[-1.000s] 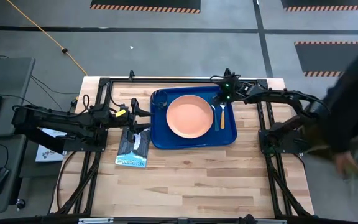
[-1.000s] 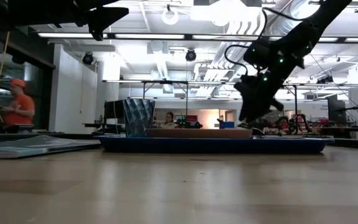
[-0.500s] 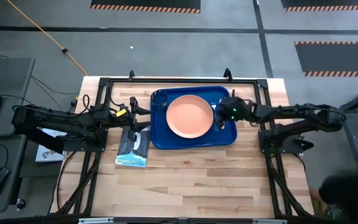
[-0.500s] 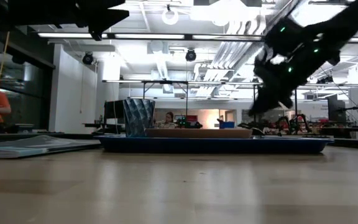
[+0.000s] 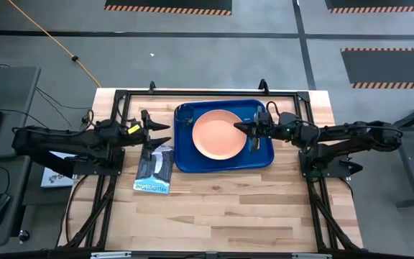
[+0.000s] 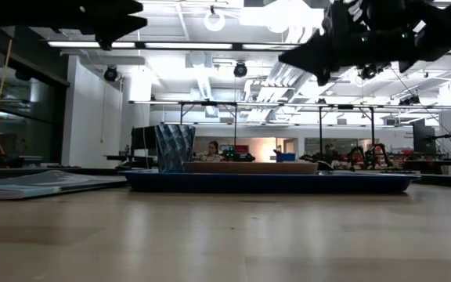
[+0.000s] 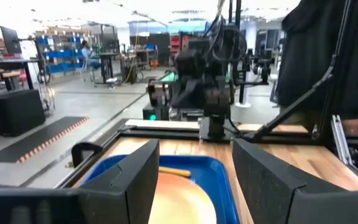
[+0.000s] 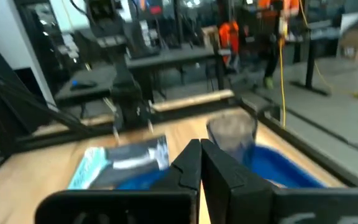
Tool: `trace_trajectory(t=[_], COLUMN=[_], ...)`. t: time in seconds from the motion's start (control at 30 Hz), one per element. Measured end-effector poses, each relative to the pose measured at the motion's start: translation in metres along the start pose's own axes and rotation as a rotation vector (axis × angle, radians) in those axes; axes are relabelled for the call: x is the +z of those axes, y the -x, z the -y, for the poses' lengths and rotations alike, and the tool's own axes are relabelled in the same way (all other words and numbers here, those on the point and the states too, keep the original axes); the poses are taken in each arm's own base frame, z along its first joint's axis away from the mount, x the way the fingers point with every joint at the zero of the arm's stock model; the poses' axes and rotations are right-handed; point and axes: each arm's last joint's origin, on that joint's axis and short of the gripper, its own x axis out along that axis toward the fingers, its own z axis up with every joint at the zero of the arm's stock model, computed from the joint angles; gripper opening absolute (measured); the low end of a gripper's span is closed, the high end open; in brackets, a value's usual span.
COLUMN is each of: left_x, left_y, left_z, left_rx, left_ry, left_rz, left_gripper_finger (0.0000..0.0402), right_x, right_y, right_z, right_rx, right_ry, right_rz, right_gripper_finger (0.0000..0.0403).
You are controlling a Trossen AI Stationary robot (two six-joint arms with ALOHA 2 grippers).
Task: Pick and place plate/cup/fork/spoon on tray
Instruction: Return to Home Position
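Loading seems done; right gripper (image 5: 240,126), pinched empty over the plate (image 5: 218,134), should withdraw home; left gripper (image 5: 158,131) waits left, part open.

The plate (image 5: 217,134) lies in the middle of the tray (image 5: 225,165), the cup (image 5: 185,112) in the tray's back left corner, the right gripper (image 5: 238,127) above the tray's right part — the packet (image 5: 154,171) and the left gripper (image 5: 160,131) are both left of the tray

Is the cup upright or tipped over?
Upright: the cup stands in a corner of the tray, its open mouth facing up.
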Motion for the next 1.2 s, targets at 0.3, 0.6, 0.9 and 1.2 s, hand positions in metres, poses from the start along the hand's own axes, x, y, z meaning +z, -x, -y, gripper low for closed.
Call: trace_trajectory(t=[0.3,0.6,0.9,1.2], left_x=[0.008,0.006,0.008,0.010], left_y=[0.020,0.022,0.023,0.023], left_z=[-0.003,-0.003,-0.002,-0.002], left_rx=[-0.001,-0.007,-0.029,-0.028], left_ry=[0.034,0.024,0.025,0.018], left_rz=[0.031,0.004,0.019,0.042], left_gripper_finger=[0.0193,0.0193,0.0193,0.0193], right_x=[0.026,0.031,0.030,0.030], right_y=[-0.008,-0.010,-0.010,-0.010], right_z=[-0.003,-0.009,-0.009,-0.009], right_rx=[0.035,0.059,0.054,0.042], right_ry=[0.001,0.011,0.011,0.028], right_rz=[0.081,0.094,0.091,0.092], right_gripper_finger=[0.0000,0.0000,0.0000,0.0000])
